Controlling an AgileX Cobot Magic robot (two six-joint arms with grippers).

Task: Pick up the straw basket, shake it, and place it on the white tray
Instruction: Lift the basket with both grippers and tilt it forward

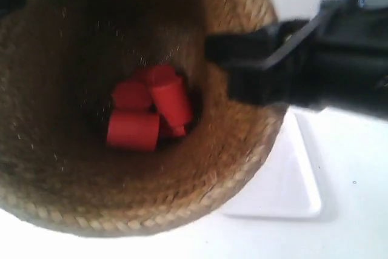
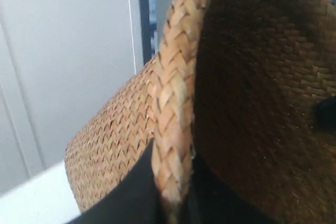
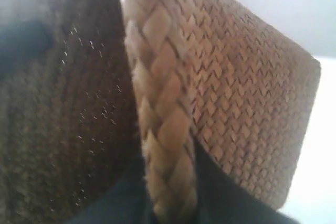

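The straw basket (image 1: 73, 168) fills most of the exterior view, lifted close to the camera, with several red cylinders (image 1: 148, 113) on its dark bottom. The arm at the exterior view's right holds the rim, one black finger (image 1: 242, 47) reaching inside. In the left wrist view my left gripper (image 2: 176, 198) is shut on the braided rim (image 2: 176, 93), one jaw outside the wall and one inside. My right gripper (image 3: 170, 203) pinches the braided rim (image 3: 157, 103) on the opposite side the same way. The white tray (image 1: 291, 180) lies below the basket, partly hidden by it.
A white table surface (image 1: 357, 222) surrounds the tray. A pale wall or cabinet panel (image 2: 63, 51) and a dark blue upright (image 2: 143, 14) stand behind the basket in the left wrist view.
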